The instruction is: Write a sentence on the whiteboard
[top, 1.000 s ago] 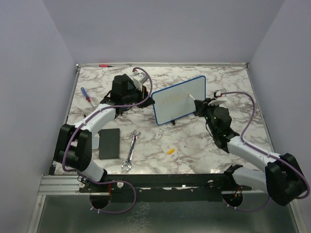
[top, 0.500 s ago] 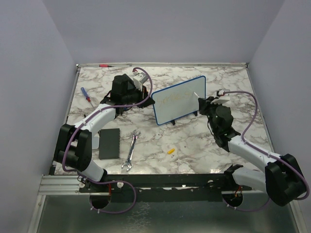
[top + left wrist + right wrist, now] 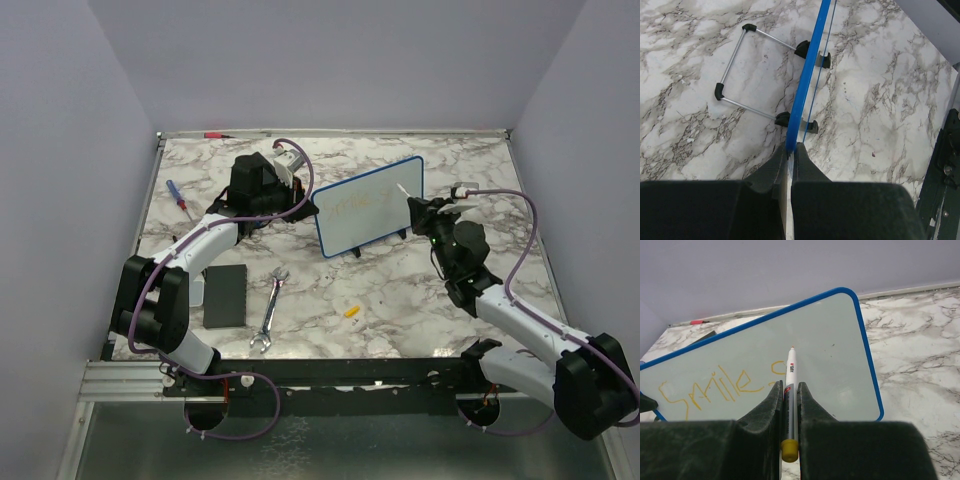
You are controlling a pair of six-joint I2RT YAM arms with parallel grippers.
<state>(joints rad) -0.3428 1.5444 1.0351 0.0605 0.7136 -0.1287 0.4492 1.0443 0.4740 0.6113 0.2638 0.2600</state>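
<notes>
The whiteboard [image 3: 368, 205] has a blue frame and stands tilted on black feet mid-table. It fills the right wrist view [image 3: 840, 355]; the left wrist view shows it edge-on [image 3: 807, 80]. The sentence [image 3: 705, 387] reads "Smile" in yellow, with part of a further letter [image 3: 775, 369]. My left gripper [image 3: 791, 150] is shut on the board's left edge [image 3: 312, 205]. My right gripper [image 3: 789, 386] is shut on a white marker [image 3: 790, 390] with a yellow end cap. The marker's tip [image 3: 402, 188] points at the board's upper right face; I cannot tell if it touches.
A black pad [image 3: 225, 295] and a wrench [image 3: 270, 310] lie front left. A small yellow cap [image 3: 351, 311] lies front centre. A blue-handled screwdriver [image 3: 177, 194] lies far left. A red-tipped pen [image 3: 215, 134] lies at the back edge. The board's wire stand [image 3: 747, 70] rests behind it.
My right gripper has moved back and up along the board's right side, taking the marker tip from the middle right to the upper right. The left arm and board have not moved.
</notes>
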